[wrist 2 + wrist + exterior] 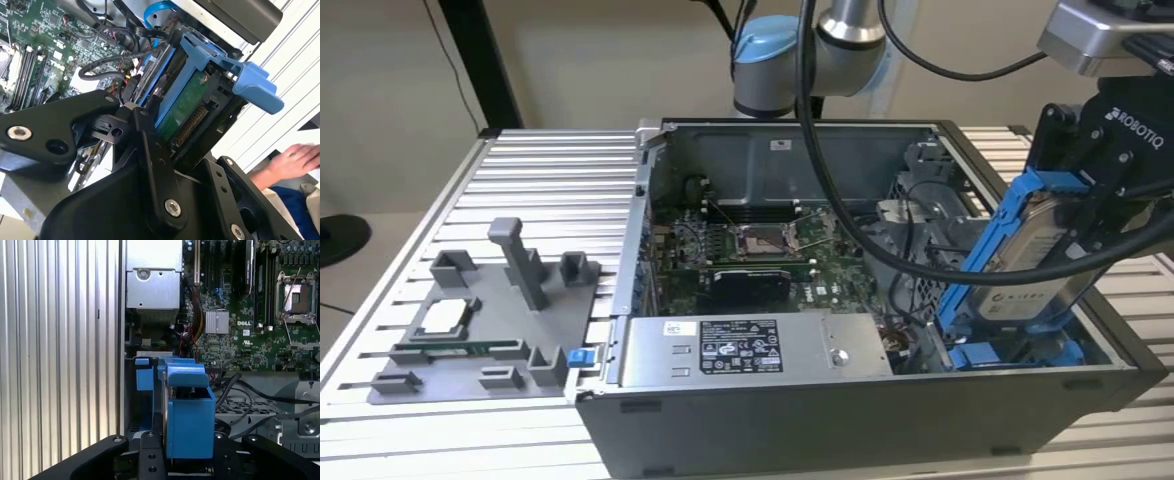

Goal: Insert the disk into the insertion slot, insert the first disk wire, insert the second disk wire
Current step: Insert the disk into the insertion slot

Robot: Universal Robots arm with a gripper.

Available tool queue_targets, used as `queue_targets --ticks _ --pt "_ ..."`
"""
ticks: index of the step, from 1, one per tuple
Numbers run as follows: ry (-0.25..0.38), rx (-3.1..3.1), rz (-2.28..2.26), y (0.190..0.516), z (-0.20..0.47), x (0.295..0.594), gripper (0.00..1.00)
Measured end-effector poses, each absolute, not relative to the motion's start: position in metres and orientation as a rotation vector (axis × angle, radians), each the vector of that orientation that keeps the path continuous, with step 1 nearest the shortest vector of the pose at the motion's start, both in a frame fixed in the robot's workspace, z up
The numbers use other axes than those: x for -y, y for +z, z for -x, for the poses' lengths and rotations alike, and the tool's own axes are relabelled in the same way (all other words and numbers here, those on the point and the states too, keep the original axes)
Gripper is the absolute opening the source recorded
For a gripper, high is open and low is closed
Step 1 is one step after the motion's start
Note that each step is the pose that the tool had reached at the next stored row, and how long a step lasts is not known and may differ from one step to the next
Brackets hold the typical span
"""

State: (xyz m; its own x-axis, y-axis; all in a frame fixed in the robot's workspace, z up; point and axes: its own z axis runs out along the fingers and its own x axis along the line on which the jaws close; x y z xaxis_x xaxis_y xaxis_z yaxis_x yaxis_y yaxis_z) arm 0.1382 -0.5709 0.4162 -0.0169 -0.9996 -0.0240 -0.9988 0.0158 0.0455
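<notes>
With our gripper point(1083, 215) clamped on the disk point(1023, 285), which hangs tilted over the insertion slot point(1007, 352) at the exterior view's right, we should square it to the slot and lower it clear of the cables point(907, 262).

The disk point(1041, 240) appeared silver-grey in a bright blue carrier frame point(995, 240). The motherboard point(761, 255) was green, the fixture tray point(520, 330) grey, and the table point(547, 180) ribbed silver.

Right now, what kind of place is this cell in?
Probably a robotics lab bench for PC assembly trials: an open computer case sits on a slotted aluminium table, a grey fixture tray lies beside it, and the tool holds the disk.
</notes>
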Motion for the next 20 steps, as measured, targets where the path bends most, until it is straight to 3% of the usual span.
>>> queue_targets --ticks 20 --pt "-0.093 2.192 -2.252 0.4121 -0.1389 0.5708 0.00"
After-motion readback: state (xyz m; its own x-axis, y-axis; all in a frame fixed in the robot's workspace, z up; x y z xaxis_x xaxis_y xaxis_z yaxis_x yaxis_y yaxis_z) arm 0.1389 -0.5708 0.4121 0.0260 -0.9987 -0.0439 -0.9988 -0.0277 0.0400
